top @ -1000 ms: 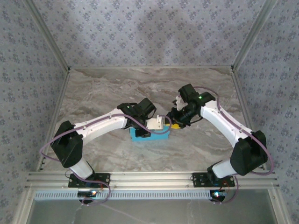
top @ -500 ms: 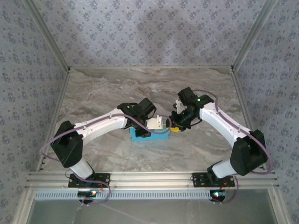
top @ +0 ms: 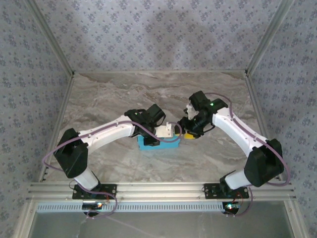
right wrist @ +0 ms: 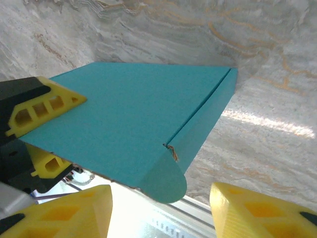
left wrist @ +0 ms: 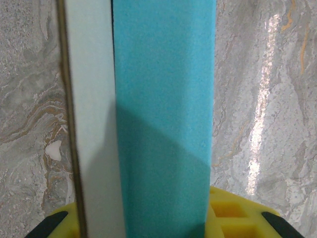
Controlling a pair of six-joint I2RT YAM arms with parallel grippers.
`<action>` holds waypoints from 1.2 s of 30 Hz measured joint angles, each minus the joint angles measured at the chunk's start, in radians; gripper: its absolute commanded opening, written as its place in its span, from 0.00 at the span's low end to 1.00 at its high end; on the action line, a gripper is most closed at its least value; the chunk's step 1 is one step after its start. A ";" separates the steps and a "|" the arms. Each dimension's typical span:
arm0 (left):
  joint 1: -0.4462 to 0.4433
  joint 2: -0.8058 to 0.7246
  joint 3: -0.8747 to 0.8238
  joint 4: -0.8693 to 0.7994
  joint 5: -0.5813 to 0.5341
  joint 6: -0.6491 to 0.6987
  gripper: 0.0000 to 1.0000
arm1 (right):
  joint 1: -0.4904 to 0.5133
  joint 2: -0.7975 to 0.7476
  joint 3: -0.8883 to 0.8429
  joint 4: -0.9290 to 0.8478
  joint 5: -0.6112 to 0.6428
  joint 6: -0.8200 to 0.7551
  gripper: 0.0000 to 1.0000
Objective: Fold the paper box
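Observation:
The paper box (top: 156,145) is a closed, flat blue box held off the table at its middle. My left gripper (top: 170,131) is shut on it; in the left wrist view the blue face (left wrist: 163,99) and a pale beige strip (left wrist: 91,99) run up from between my yellow fingers (left wrist: 237,215). My right gripper (top: 186,133) sits at the box's right end. In the right wrist view it stands open (right wrist: 161,210), with the box's rounded corner flap (right wrist: 166,181) just above the gap, touching neither finger. The left gripper's yellow fingers (right wrist: 44,106) clamp the box's (right wrist: 133,114) edge.
The marble table (top: 124,94) spreads around the box, with patterned walls at the back and both sides. An aluminium rail (top: 158,191) runs along the near edge between the two arm bases.
The right gripper has edged closer to the box's right end and its jaws have opened wider. The left arm and the box have stayed put.

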 measured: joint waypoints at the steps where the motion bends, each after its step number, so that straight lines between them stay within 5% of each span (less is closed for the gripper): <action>1: 0.000 0.000 0.000 0.000 0.000 0.000 0.22 | -0.004 -0.003 0.004 -0.003 0.002 -0.005 0.59; 6: 0.000 0.000 0.000 0.000 0.000 0.000 0.22 | -0.031 -0.017 0.006 0.005 -0.024 -0.004 0.48; 36: 0.000 0.003 0.003 -0.002 0.000 0.000 0.20 | -0.025 -0.005 -0.051 0.102 -0.135 0.050 0.42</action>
